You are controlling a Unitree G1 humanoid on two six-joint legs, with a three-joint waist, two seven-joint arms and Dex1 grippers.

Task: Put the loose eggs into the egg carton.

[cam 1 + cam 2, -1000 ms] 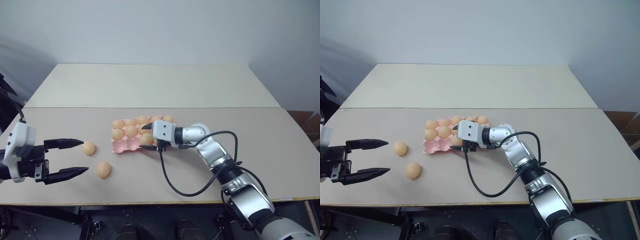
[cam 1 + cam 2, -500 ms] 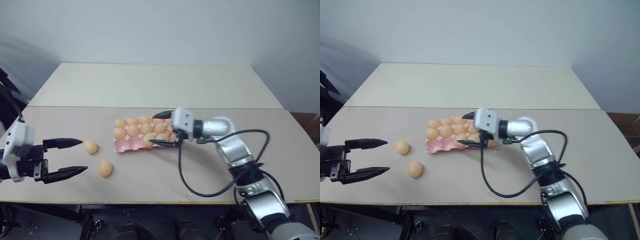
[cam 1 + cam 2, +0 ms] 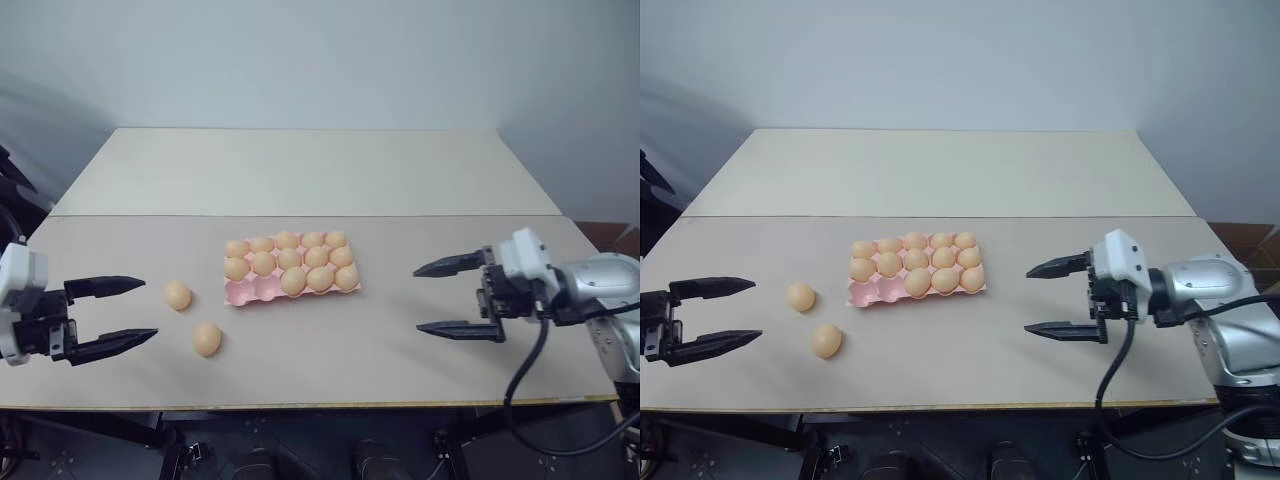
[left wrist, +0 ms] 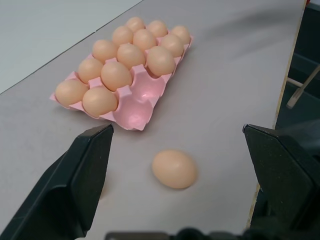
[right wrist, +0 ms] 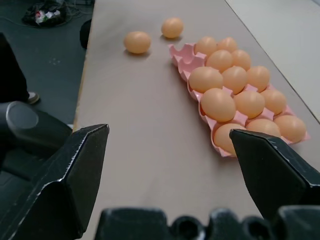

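Observation:
The pink egg carton [image 3: 250, 291] lies mid-table with several eggs in it; its two front-left cups are bare. Two loose eggs rest on the table to its left, one [image 3: 178, 295] close to the carton and one [image 3: 207, 339] nearer the front edge. My left gripper [image 3: 148, 309] hovers open just left of these eggs, pointing at them, with nothing between its fingers. In the left wrist view one loose egg [image 4: 174, 168] lies ahead between the fingers. My right gripper [image 3: 418, 298] is open and empty, well right of the carton.
The tan table [image 3: 400, 380] has its front edge close below both grippers. A second, paler table [image 3: 300, 170] adjoins it at the back. A black cable [image 3: 520, 370] hangs from my right wrist.
My right gripper has drawn back from the carton towards the right, open and empty, and the front-row cups it covered now show eggs. The left gripper has drawn back slightly to the left.

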